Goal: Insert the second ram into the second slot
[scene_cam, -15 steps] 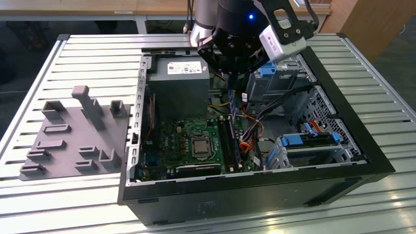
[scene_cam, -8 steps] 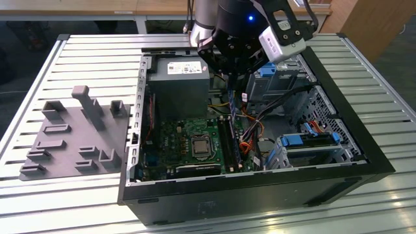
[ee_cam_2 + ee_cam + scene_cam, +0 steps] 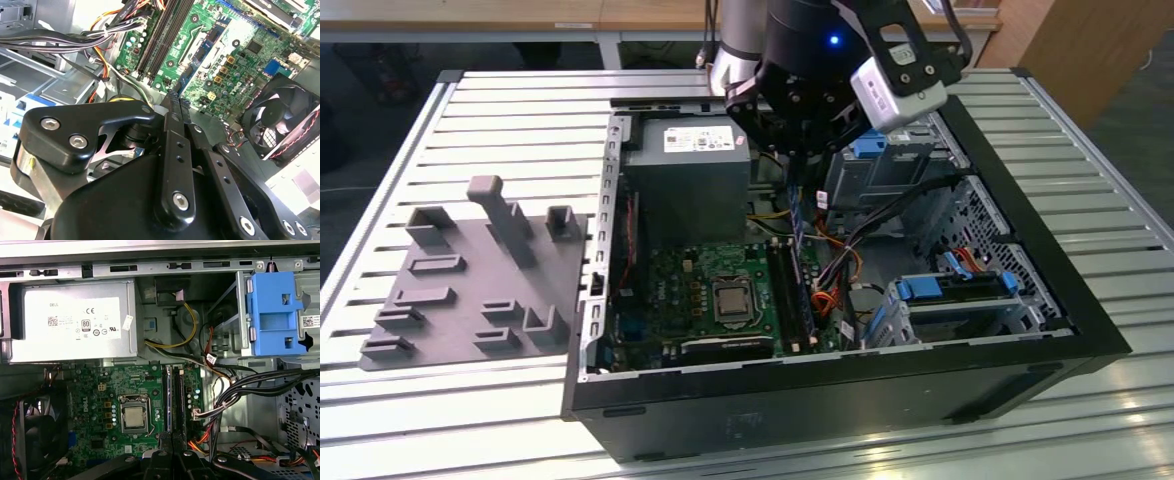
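Pincer [image 3: 177, 100] hangs above the open case [image 3: 854, 375], tips drawn together to a thin seam; whether anything is nipped there, cannot tell

Second ram: cannot pick it out for certain. Slots [image 3: 173, 397] run as dark parallel strips on the board [image 3: 115, 390], beside the CPU socket [image 3: 134, 416]. In both wrist views they lie beyond the tips, apart from them. Too dark to say whether a stick sits in either slot

Hidden or cut off: pincer links cover much of the second wrist view. In the first wrist view the tips mask the near ends of the slots. Fan [image 3: 282, 117] runs off the frame edge. Cables [image 3: 235, 390] cross the drive bay by the blue clip [image 3: 272, 315]

Writing: white printed label [image 3: 72, 315] with a barcode on the power supply [image 3: 20, 322], small tag beside it; print not read off

In the exterior view, a grey fixture [image 3: 467, 280] sits on the slatted counter [image 3: 520, 110], at the exterior view's left of the case
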Action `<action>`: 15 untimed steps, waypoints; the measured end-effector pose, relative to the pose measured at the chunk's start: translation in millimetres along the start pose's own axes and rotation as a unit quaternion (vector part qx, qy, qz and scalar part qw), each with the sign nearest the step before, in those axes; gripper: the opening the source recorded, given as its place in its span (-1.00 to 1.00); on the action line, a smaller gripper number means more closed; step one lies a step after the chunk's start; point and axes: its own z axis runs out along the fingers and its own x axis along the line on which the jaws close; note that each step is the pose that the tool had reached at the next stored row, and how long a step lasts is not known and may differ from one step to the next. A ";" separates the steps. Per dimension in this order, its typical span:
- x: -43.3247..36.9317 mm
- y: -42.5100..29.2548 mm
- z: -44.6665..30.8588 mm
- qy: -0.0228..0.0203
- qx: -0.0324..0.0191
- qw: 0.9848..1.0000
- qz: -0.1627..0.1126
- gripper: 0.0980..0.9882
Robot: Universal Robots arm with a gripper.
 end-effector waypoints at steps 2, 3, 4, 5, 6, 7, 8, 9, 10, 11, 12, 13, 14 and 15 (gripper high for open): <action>0.0 0.0 0.4 0.000 0.000 1.000 0.000 -0.96; 0.0 0.0 0.7 0.000 0.000 1.000 0.000 -0.96; 0.0 0.0 1.0 0.000 0.000 1.000 0.000 -0.96; 0.0 0.0 1.2 0.000 0.000 1.000 0.000 -0.96; 0.0 -0.1 1.4 0.000 0.000 1.000 0.000 -0.96; 0.0 0.0 1.7 0.000 0.000 1.000 0.000 -0.96; 0.0 -0.1 2.0 0.000 0.000 1.000 0.000 -0.96; 0.0 -0.1 2.3 0.000 0.000 1.000 0.000 -0.96; 0.0 -0.1 2.5 0.000 0.000 1.000 0.000 -0.96; 0.0 -0.1 2.8 0.000 0.000 1.000 0.000 -0.96; 0.0 -0.1 3.0 0.000 0.000 1.000 0.000 -0.96; 0.0 -0.1 3.3 0.000 0.000 1.000 0.000 -0.96; 0.0 -0.1 3.5 0.000 0.000 1.000 0.000 -0.96; 0.0 -0.1 3.8 0.000 0.000 1.000 0.000 -0.96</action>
